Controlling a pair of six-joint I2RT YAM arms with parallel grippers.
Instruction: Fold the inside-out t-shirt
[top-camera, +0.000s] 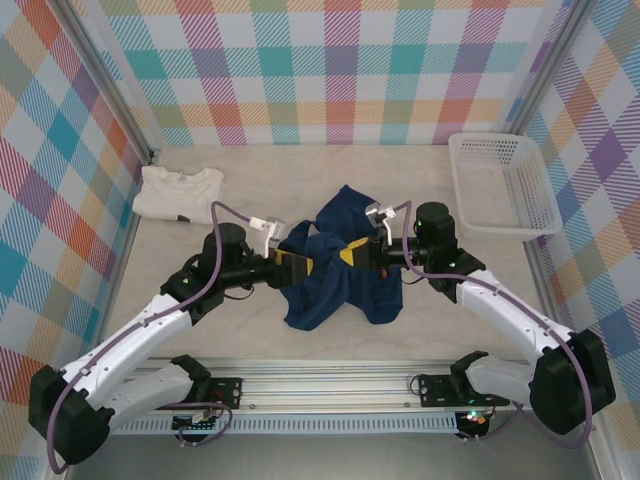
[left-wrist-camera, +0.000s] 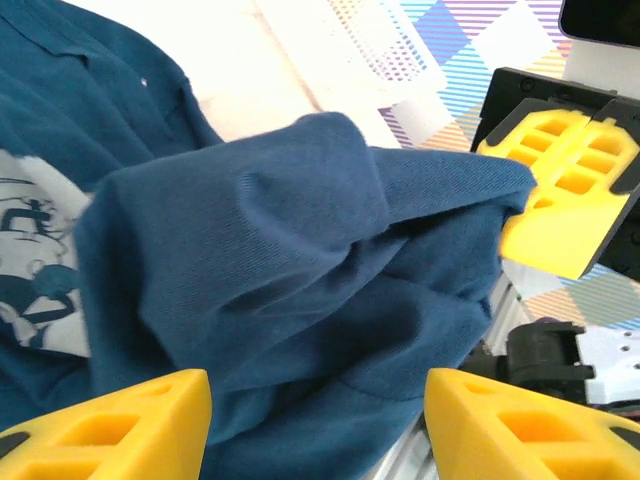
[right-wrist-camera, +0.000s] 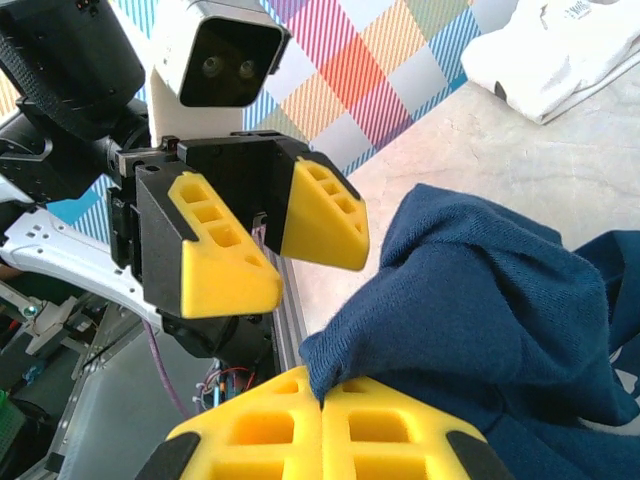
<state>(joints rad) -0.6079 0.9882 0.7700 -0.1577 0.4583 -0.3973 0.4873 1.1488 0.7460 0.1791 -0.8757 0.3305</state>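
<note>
finding 1, location: the inside-out t-shirt (top-camera: 335, 270) lies bunched in the middle of the table (top-camera: 300, 165), between the two arms. part of it is lifted off the surface into a peak. it is not flat, and sleeves and hem cannot be told apart in the heap.

finding 2, hands: your right hand (right-wrist-camera: 320, 400) is closed, fingers pressed together on a small tip of navy cloth, and that pinch carries the raised fold. your left hand (right-wrist-camera: 290, 262) stands with fingers apart and nothing between them. it faces the right hand at close range, just beside the held tip.

finding 3, handling, as judged: soft knit, light and limp. it will sag and drape from any single pinch and will not hold a shape. it is neither fragile nor slippery, but layers cling and drag on one another, so a deep bite may take two layers at once. the pinch now held looks shallow; a sharp pull could slip it out.

finding 4, where to take hold: go for an edge, not the bulk. the fold hanging just below the right hand's pinch looks the nearest clean edge for your left hand. a seam, hem or the neck would give firmer purchase once you can see them.

noted aside: a cream shirt (top-camera: 180, 192) and a white basket (top-camera: 500, 185) sit well apart from the work, at the far corners.
</note>
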